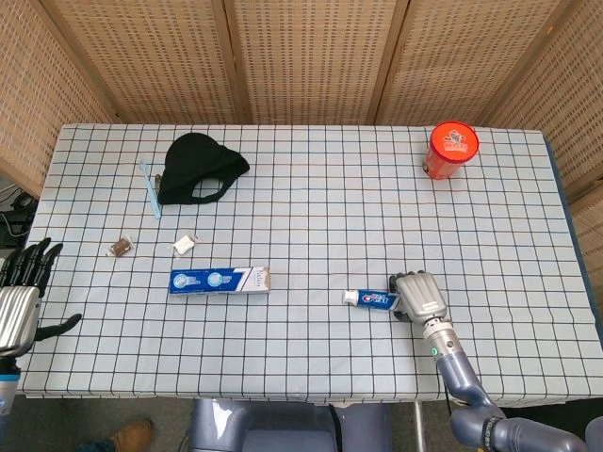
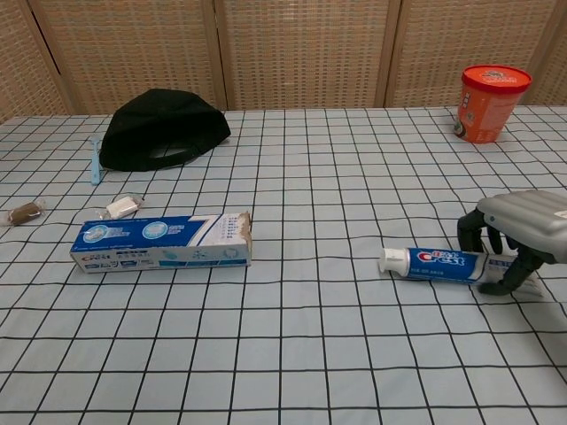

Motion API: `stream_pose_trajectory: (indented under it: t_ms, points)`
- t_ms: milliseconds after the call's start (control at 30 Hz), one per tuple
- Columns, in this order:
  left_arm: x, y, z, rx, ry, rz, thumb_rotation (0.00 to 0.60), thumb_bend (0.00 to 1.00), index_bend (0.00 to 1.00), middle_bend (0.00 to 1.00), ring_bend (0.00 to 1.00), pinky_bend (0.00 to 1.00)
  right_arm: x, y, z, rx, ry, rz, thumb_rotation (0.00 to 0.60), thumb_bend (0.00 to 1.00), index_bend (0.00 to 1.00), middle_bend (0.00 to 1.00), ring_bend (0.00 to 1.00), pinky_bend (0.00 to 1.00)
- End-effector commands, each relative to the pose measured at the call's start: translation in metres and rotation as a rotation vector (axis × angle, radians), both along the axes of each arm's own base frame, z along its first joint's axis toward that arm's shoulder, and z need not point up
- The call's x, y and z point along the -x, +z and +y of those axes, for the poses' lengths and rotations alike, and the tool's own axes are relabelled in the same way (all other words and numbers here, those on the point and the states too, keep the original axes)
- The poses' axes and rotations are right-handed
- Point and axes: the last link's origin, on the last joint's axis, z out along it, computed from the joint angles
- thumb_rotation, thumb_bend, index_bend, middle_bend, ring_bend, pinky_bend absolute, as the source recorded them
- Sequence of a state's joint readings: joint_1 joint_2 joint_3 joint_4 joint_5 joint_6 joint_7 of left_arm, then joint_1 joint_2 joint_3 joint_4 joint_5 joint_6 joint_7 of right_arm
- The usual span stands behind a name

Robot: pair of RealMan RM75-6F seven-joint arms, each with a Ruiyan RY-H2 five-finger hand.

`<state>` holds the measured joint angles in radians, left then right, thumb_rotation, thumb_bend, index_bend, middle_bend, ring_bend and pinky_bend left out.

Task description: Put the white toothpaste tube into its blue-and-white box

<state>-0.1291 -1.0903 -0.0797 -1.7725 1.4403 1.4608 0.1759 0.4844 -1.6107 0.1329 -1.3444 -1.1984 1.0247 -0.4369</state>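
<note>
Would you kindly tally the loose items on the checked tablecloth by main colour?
Blue and white: 2, toothpaste tube and box
Black: 1, cap
Orange: 1, tub
Light blue: 1, toothbrush
Brown: 1, small wrapped piece
White: 1, small wrapped piece
Total: 7
</note>
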Motion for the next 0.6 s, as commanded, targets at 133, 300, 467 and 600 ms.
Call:
stream_pose_trajectory:
  t_ms: [133, 300, 467, 600]
  points:
    - [0.000, -0.003, 0.001, 0.007, 0.005, 0.006, 0.600, 0.00, 0.00, 0.00, 0.00, 0.00, -0.004, 0.007, 0.003, -0.009, -0.005, -0.074, 0.600, 0.57, 0.63, 0.64, 0.58, 0.58]
    - [0.000, -0.006, 0.004, 0.022, 0.005, 0.008, 0.600, 0.00, 0.00, 0.00, 0.00, 0.00, -0.007, 0.018, 0.005, -0.003, 0.009, -0.115, 0.600, 0.61, 0.65, 0.66, 0.59, 0.59]
    - [-0.008, -0.017, 0.024, 0.067, -0.038, 0.008, 0.600, 0.00, 0.00, 0.00, 0.00, 0.00, -0.010, 0.040, 0.009, 0.013, 0.028, -0.172, 0.600, 0.62, 0.66, 0.66, 0.60, 0.59]
    - [-0.020, -0.038, 0.053, 0.148, -0.096, 0.011, 0.600, 0.00, 0.00, 0.00, 0.00, 0.00, -0.008, 0.059, 0.013, 0.016, 0.034, -0.212, 0.600, 0.63, 0.66, 0.67, 0.60, 0.59]
